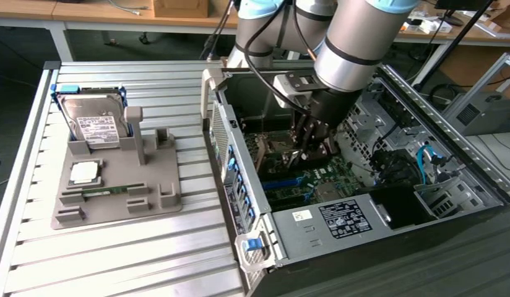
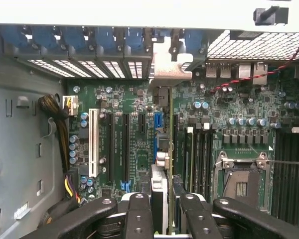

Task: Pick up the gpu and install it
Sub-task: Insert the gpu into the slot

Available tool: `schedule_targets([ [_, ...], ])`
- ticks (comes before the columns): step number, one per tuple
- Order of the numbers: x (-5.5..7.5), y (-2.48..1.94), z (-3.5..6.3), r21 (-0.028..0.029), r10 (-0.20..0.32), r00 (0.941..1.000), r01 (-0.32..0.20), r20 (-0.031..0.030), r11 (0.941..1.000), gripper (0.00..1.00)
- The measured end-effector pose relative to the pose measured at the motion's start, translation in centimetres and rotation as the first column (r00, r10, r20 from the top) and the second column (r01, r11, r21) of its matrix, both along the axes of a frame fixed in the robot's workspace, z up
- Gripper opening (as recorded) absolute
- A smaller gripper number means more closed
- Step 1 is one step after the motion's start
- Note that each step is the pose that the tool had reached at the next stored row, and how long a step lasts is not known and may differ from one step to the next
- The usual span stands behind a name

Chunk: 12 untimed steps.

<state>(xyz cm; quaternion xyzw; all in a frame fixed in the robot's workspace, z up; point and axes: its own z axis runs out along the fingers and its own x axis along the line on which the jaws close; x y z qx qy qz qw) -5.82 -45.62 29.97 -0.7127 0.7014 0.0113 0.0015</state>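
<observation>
My gripper [image 1: 309, 154] reaches down inside the open computer case [image 1: 238, 185], just above the green motherboard [image 1: 321, 176]. In the wrist view the gpu [image 2: 161, 189] appears edge-on as a thin card running away from the gripper [image 2: 164, 219]. The black fingers [image 2: 138, 214] are shut on either side of it. Its silvery metal bracket [image 2: 169, 64] lies against the case's rear slot openings. The card stands over the row of expansion slots, between the black slots [image 2: 125, 144] and the memory slots [image 2: 199, 154]. Whether it is seated in a slot I cannot tell.
On the exterior view's left, a grey fixture plate [image 1: 156, 198] carries a hard drive [image 1: 94, 124], a processor chip [image 1: 84, 173] and a green memory stick [image 1: 106, 190]. Inside the case are the power supply [image 1: 346, 216], blue cables [image 1: 428, 161], a white slot [image 2: 93, 142] and the processor socket [image 2: 241, 179].
</observation>
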Motion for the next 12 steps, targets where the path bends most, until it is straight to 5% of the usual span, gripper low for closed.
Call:
schedule_targets([
  [12,-0.50,0.00,-0.85,0.0001,0.000,1.0000,0.000,0.0001,1.0000,0.27],
])
